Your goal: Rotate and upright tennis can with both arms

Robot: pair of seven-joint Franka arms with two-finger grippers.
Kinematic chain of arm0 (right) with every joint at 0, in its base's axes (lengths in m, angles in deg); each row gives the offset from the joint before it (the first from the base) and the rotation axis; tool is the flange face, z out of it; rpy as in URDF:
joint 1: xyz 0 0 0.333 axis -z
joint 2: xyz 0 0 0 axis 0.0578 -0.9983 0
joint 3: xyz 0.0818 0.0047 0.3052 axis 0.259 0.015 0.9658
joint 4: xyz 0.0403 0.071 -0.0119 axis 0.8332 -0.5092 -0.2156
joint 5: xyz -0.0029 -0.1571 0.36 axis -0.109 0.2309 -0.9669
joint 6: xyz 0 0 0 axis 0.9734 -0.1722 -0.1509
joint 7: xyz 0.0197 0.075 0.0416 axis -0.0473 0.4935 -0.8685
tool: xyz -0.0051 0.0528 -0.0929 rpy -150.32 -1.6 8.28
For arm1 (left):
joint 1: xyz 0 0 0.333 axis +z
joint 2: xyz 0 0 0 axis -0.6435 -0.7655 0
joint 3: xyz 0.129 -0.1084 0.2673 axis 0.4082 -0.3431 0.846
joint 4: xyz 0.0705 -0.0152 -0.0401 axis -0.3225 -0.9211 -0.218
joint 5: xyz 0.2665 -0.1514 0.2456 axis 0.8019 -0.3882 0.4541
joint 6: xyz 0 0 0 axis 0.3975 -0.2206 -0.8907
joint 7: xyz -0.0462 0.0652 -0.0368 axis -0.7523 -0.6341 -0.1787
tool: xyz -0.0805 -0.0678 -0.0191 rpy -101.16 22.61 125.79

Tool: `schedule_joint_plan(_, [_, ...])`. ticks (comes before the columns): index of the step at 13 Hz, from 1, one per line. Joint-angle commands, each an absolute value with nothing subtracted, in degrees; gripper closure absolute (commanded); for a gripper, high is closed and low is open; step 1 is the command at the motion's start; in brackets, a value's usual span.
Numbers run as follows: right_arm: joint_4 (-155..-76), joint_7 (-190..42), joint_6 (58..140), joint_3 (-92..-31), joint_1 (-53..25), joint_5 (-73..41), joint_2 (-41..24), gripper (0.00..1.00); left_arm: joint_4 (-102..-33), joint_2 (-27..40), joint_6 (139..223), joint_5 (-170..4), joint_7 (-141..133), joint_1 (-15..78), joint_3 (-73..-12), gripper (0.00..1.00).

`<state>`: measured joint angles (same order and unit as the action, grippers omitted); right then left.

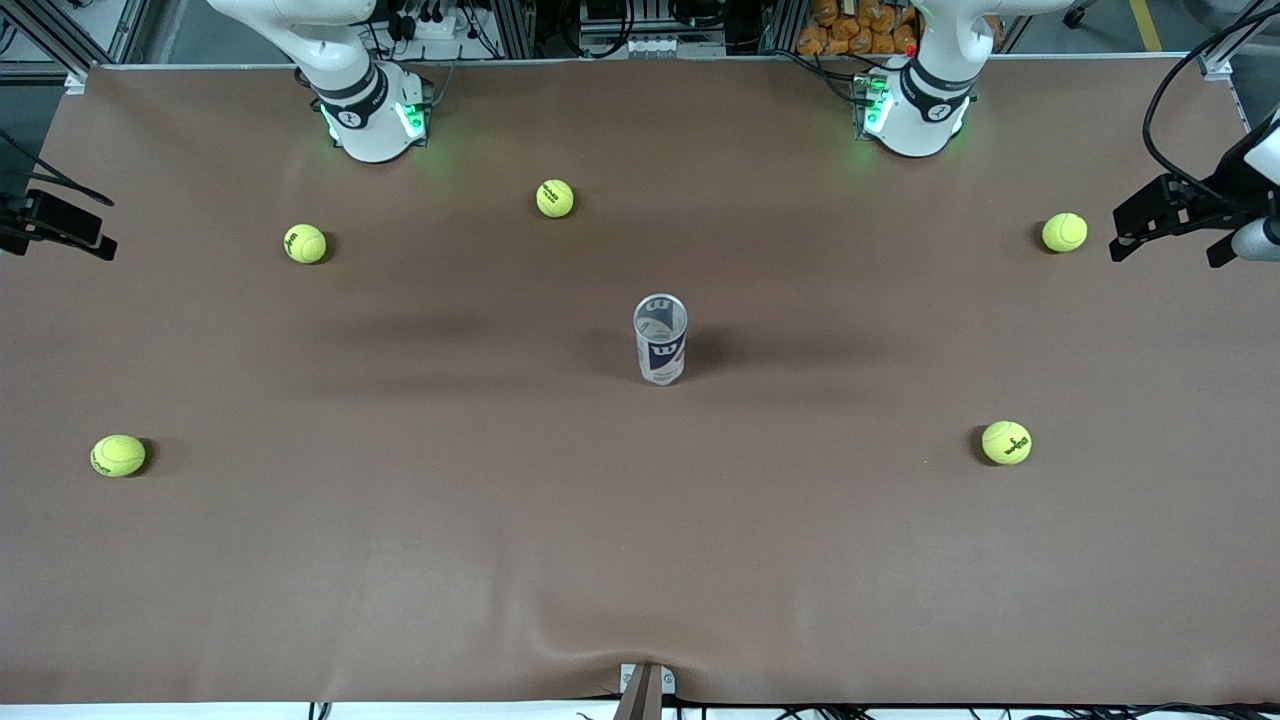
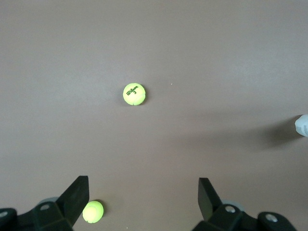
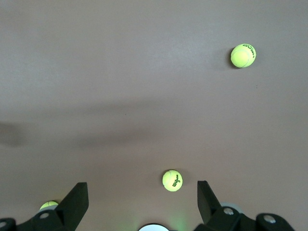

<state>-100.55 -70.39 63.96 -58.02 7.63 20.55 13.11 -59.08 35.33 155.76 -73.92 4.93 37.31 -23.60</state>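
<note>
Centrally, upright cylindrical tennis can (image 1: pixel 660 340)

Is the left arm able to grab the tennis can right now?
Probably yes: the left gripper hangs open above the table, and nothing stands around the upright tennis can.

Tennis can (image 1: pixel 660 339) upright near the middle of the table (image 1: pixel 640 560), open end up. Five tennis balls scattered round it, all well apart. One ball (image 1: pixel 555 198) farther from the front camera, near the right arm's base (image 1: pixel 372 120). Another ball (image 1: pixel 305 243) and a nearer ball (image 1: pixel 118 455) toward the right arm's end. Two more toward the left arm's end: one (image 1: pixel 1064 232) farther, one (image 1: pixel 1006 442) nearer.
</note>
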Motion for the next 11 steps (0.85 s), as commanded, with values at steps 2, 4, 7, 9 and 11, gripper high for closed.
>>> schedule_joint_plan(2, [-100.4, -69.8, 63.6, -57.7, 8.0, 19.9, 13.3, 0.00, -59.3, 35.9, 155.6, -73.9, 4.3, 37.5, -23.8, 0.00])
schedule_joint_plan(4, [-100.4, -69.8, 63.6, -57.7, 8.0, 19.9, 13.3, 0.00, -59.2, 35.8, 155.6, -74.2, 4.0, 37.6, -23.7, 0.00])
schedule_joint_plan(7, [-100.4, -69.8, 63.6, -57.7, 8.0, 19.9, 13.3, 0.00, -59.5, 35.7, 155.6, -74.2, 3.3, 37.6, -23.7, 0.00])
schedule_joint_plan(9, [-100.4, -69.8, 63.6, -57.7, 8.0, 19.9, 13.3, 0.00, -59.3, 35.7, 155.6, -74.2, 3.3, 37.5, -23.7, 0.00])
schedule_joint_plan(11, [-100.4, -69.8, 63.6, -57.7, 8.0, 19.9, 13.3, 0.00, -59.3, 35.7, 155.6, -74.3, 3.3, 37.5, -23.7, 0.00])
